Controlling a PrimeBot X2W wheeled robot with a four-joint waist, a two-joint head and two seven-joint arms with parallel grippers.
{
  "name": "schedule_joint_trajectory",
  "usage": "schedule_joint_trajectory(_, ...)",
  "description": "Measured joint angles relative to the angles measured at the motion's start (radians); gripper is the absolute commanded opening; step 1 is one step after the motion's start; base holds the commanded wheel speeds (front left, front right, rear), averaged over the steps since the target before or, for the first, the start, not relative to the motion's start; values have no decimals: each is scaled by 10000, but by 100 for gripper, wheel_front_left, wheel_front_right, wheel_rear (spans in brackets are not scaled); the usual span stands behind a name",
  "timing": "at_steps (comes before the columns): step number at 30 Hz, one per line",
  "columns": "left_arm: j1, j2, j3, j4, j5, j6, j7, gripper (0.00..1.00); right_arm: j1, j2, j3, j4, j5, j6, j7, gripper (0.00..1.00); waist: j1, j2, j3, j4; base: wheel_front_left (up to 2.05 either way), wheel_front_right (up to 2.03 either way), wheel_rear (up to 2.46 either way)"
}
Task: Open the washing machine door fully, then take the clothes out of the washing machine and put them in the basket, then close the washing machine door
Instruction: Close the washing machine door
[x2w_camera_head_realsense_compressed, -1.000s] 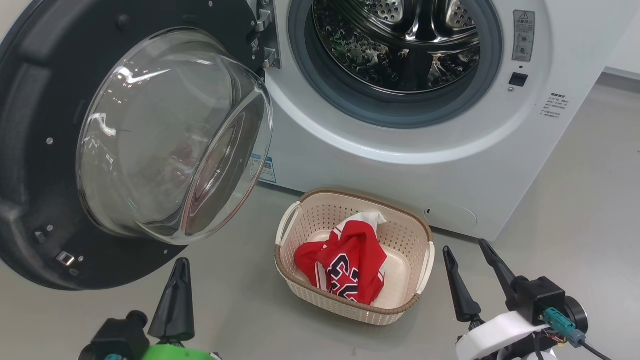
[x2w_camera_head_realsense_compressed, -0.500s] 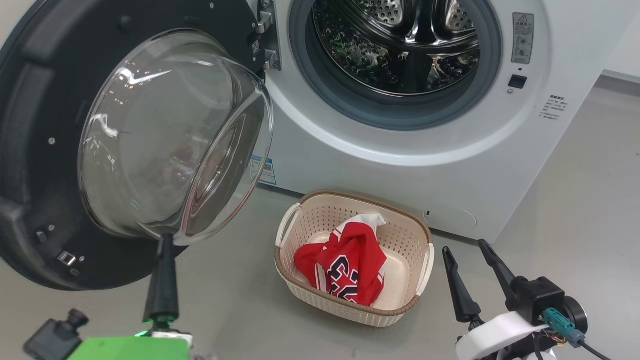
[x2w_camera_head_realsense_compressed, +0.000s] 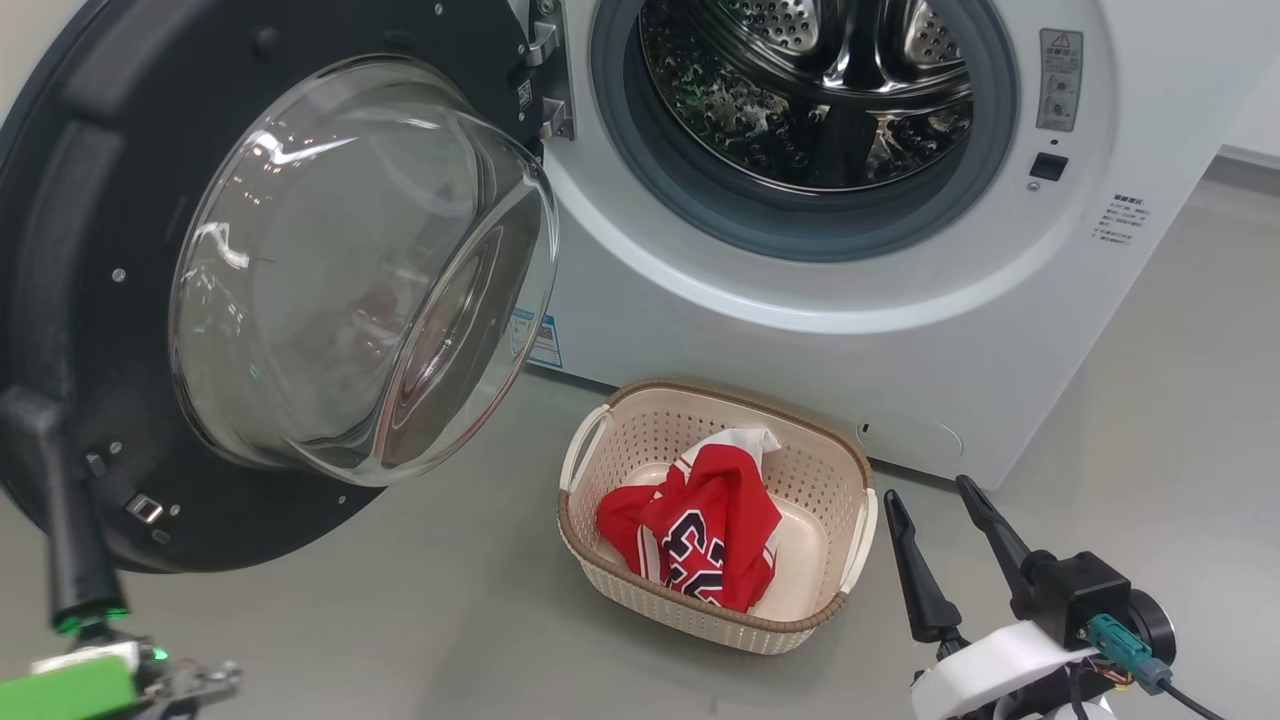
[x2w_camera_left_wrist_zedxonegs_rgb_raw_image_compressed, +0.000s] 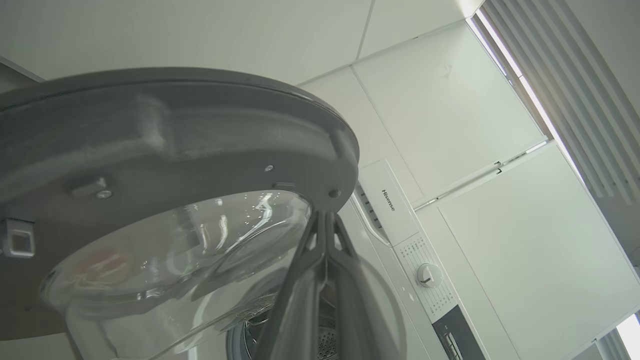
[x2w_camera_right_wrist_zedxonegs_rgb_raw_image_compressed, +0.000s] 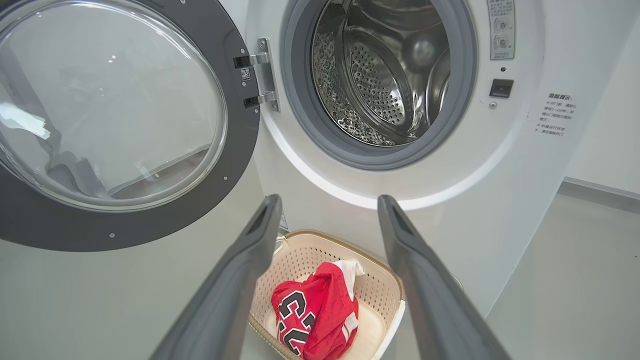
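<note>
Left wrist view: closed left fingers (x2w_camera_left_wrist_zedxonegs_rgb_raw_image_compressed: 300, 290) point at the door (x2w_camera_left_wrist_zedxonegs_rgb_raw_image_compressed: 165, 130); head view: right fingers (x2w_camera_head_realsense_compressed: 915, 575) wide beside basket (x2w_camera_head_realsense_compressed: 690, 612).

Basket (x2w_camera_head_realsense_compressed: 700, 625) on grey floor (x2w_camera_head_realsense_compressed: 450, 620), red numbered clothes (x2w_camera_head_realsense_compressed: 710, 520) inside. Washing machine (x2w_camera_head_realsense_compressed: 700, 300) directly behind basket, drum bare. Door (x2w_camera_head_realsense_compressed: 60, 250) wide open, up-left of basket. Right hand (x2w_camera_head_realsense_compressed: 928, 490) just right of basket, fingers spread. Left hand (x2w_camera_head_realsense_compressed: 25, 410) far left of basket, fingers together against the door's rim; contact unclear.
</note>
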Motion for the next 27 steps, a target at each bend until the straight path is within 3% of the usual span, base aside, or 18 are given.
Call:
schedule_joint_trajectory(13,-349,1014,2596,692,-1112,36,-29,0,-1,-199,-13,-196,-4,0,117,100,0,0,333,199,0,0,0)
schedule_joint_trajectory(20,-783,1779,3269,1960,-2142,506,491,0,-9,-242,12,-332,-10,2,217,100,0,0,517,234,0,0,0)
schedule_joint_trajectory(27,-1224,2366,3164,3162,-3072,926,1626,0,-30,-316,81,-449,-71,15,309,100,0,0,704,164,0,0,0)
